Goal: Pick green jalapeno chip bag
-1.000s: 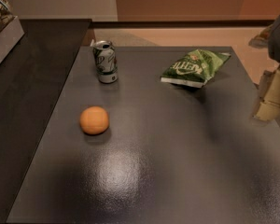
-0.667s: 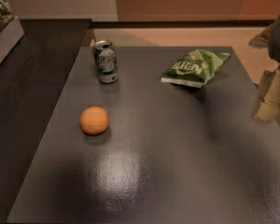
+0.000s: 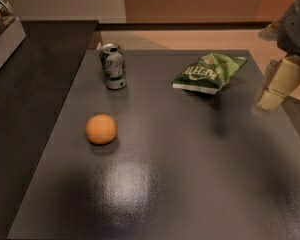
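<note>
The green jalapeno chip bag (image 3: 207, 73) lies flat on the dark table (image 3: 190, 174) at the back right, green with white lettering and a white front edge. My gripper (image 3: 276, 86) hangs at the right edge of the view, to the right of the bag and apart from it, above the table's right side. It holds nothing that I can see.
A green-and-white soda can (image 3: 113, 66) stands upright at the back left. An orange (image 3: 101, 129) sits in front of it. A second dark counter (image 3: 25, 109) adjoins on the left, with a white box (image 3: 2, 31) at its far end.
</note>
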Controlling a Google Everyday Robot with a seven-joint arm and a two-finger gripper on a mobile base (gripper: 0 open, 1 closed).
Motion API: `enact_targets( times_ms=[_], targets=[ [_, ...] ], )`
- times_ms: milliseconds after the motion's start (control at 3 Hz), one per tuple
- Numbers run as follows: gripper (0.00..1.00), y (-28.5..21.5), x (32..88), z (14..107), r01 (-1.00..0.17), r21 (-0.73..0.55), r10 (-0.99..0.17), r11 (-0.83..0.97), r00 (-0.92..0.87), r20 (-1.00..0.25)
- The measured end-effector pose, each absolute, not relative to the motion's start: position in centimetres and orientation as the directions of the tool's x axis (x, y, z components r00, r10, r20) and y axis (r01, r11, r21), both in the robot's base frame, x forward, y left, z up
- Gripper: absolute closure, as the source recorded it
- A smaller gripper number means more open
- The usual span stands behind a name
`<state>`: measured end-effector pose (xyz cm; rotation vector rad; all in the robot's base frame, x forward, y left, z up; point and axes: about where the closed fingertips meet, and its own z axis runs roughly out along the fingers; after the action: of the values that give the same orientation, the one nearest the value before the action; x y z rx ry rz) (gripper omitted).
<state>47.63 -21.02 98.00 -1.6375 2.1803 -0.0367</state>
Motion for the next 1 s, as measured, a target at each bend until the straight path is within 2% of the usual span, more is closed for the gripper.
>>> enact_targets(
  times_ms=[1000],
  targets=[
    [0.00, -18.4, 56.1, 95.3, -0.866, -0.215, -0.838, 0.451, -0.329, -0.436]
  ],
)
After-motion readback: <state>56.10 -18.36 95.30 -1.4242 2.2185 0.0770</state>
